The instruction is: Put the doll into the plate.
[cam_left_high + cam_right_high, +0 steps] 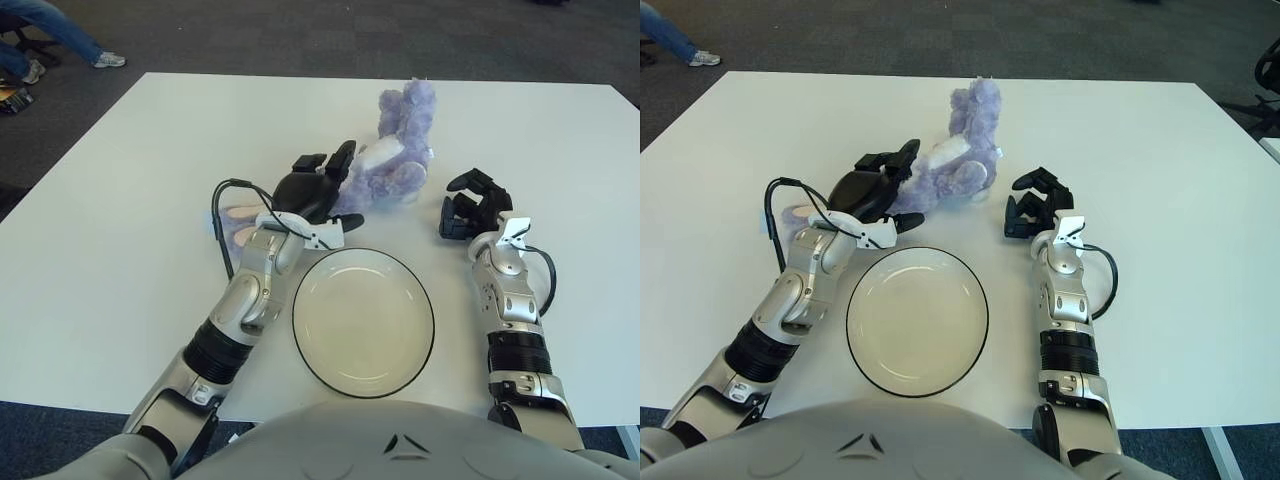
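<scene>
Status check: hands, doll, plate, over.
Left hand against the doll, fingers spread, no grasp yet. Right hand beside the doll's right, empty. Doll on table behind plate; plate holds nothing. Path unobstructed.

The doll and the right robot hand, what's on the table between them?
Nothing: in the right eye view only bare white table separates the purple doll from the right robot hand, which holds nothing.

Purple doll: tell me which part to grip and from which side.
Probably the doll's soft middle, from its left side. It lies tilted on the table beyond the plate, head to the left, and the left hand is already at that flank with fingers spread. The right hand shows to its right.
</scene>
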Controlling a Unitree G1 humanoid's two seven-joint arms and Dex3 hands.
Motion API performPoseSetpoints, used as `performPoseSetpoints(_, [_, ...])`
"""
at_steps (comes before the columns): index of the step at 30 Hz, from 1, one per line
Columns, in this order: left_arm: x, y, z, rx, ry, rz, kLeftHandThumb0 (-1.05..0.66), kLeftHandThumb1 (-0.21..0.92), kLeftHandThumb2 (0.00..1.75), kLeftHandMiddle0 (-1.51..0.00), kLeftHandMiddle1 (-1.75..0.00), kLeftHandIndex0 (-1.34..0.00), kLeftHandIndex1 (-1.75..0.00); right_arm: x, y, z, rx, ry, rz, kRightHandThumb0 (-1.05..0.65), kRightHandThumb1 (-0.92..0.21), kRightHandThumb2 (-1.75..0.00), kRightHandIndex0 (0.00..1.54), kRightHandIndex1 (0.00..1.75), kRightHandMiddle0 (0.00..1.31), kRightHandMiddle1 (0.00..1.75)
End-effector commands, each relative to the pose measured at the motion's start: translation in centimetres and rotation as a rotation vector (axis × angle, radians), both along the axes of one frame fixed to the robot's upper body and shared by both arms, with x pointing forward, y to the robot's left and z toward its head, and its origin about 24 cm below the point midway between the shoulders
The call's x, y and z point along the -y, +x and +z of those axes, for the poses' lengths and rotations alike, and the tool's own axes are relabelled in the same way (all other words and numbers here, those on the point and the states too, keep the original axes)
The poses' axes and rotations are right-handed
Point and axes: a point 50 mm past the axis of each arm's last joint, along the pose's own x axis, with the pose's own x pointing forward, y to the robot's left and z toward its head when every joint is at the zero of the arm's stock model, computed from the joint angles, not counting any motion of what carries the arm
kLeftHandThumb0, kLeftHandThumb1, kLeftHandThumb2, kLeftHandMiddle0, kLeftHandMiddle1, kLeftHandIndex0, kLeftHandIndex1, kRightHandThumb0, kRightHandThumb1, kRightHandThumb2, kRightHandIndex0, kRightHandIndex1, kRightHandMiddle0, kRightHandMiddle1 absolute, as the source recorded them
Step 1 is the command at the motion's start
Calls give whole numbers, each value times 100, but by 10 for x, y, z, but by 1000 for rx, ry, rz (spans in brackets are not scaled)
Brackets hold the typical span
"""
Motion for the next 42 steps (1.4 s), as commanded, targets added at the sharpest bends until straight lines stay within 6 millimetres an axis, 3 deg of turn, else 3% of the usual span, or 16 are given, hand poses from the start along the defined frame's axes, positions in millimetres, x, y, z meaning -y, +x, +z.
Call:
performPoseSetpoints(1, [5, 1, 1, 24, 8, -15, -105, 92, 71, -16, -27, 0, 0, 1, -4, -8, -50, -9, 1, -2, 8, -168, 91, 175, 80, 149])
performPoseSetpoints(20, [36, 37, -45, 93, 67, 105, -105, 92, 79, -19, -23, 0, 0, 0, -5, -8, -48, -17, 7, -2, 8, -167, 91, 175, 81, 148])
performPoseSetpoints(29, [35, 49, -51, 139, 99, 159, -105, 92, 78, -30, -29, 0, 0, 0, -5, -8, -46, -16, 9, -2, 10, -170, 92, 175, 82, 148])
performPoseSetpoints(35, [34, 57, -56, 143, 137, 184, -105, 92, 73, -26, -47, 0, 0, -1, -7, -7, -38, -13, 13, -2, 10, -169, 92, 175, 83, 146])
performPoseSetpoints(42, [34, 63, -59, 155, 228, 190, -105, 92, 64, -12, -104, 0, -2, -1, -7, -7, -37, -14, 13, -2, 9, -167, 91, 175, 84, 144])
